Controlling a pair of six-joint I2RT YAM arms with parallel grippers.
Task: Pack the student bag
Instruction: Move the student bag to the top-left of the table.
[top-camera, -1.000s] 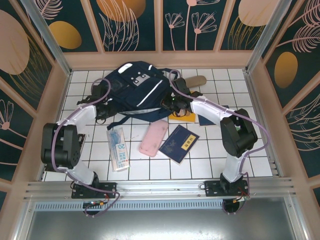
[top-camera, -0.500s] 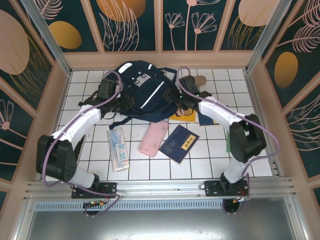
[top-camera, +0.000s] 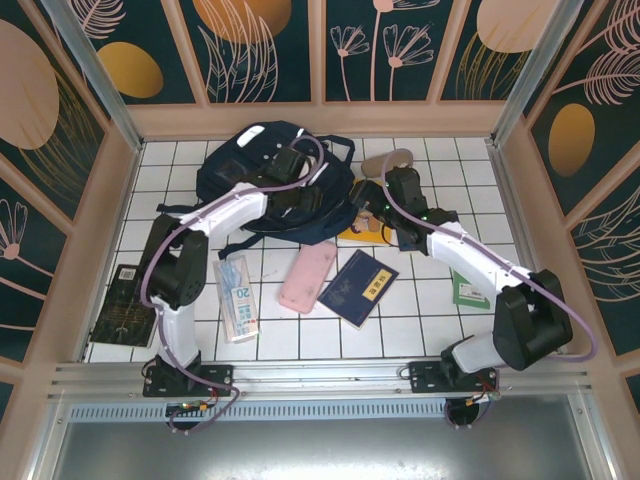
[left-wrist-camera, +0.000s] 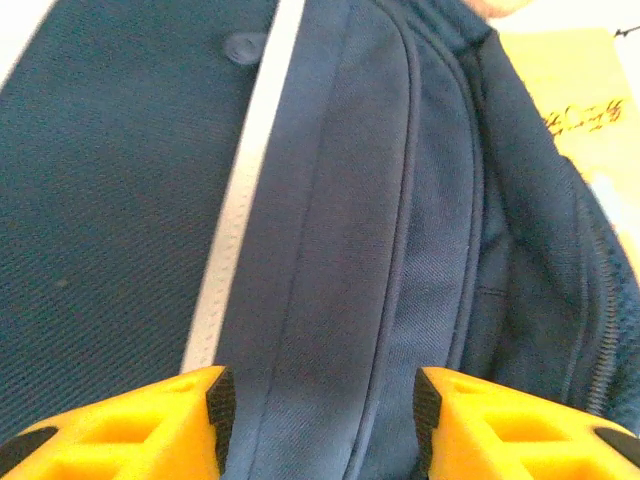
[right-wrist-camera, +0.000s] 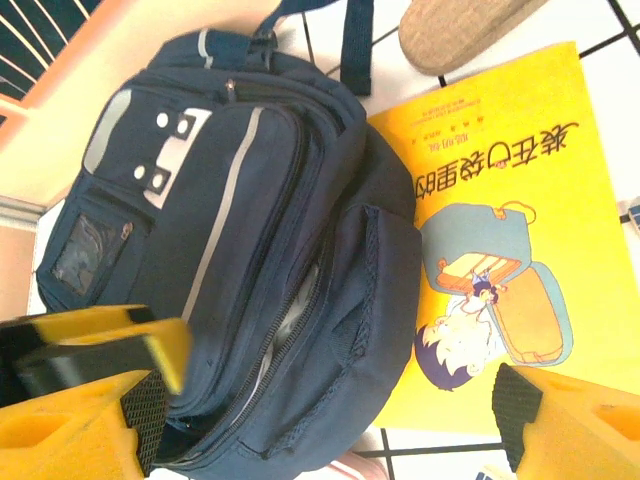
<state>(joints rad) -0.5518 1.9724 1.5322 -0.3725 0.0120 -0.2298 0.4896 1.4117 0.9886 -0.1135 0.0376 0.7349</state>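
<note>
Lying at the far middle of the tabletop (top-camera: 500, 190): the student bag (top-camera: 235, 170) is resting flat on the white tiles, its reflective patches and pale stripe facing up.
Left gripper (left-wrist-camera: 320, 400): it is hovering just above the bag's navy fabric with its jaws about half open, gripping nothing. The pale stripe is running up past its left finger.
Right gripper (right-wrist-camera: 330, 420): it is hanging over the bag's right edge, jaws wide apart and empty.
Bag opening: in the right wrist view a zip on the bag is gaping partly, with lighter lining showing inside.
Yellow book (right-wrist-camera: 510, 200): it is lying beside the bag's right side, with one edge tucked under the fabric.
Tan oblong case (top-camera: 390, 160): it is sitting just beyond the yellow book.
Pink case (top-camera: 307, 275): it is lying near the bag's near edge.
Dark-blue booklet (top-camera: 358, 288): it is lying just right of the pink case.
Clear packet marked 20 (top-camera: 237, 297): it is lying left of the pink case.
Green book (top-camera: 468, 290): it is partly hiding beneath the right arm.
</note>
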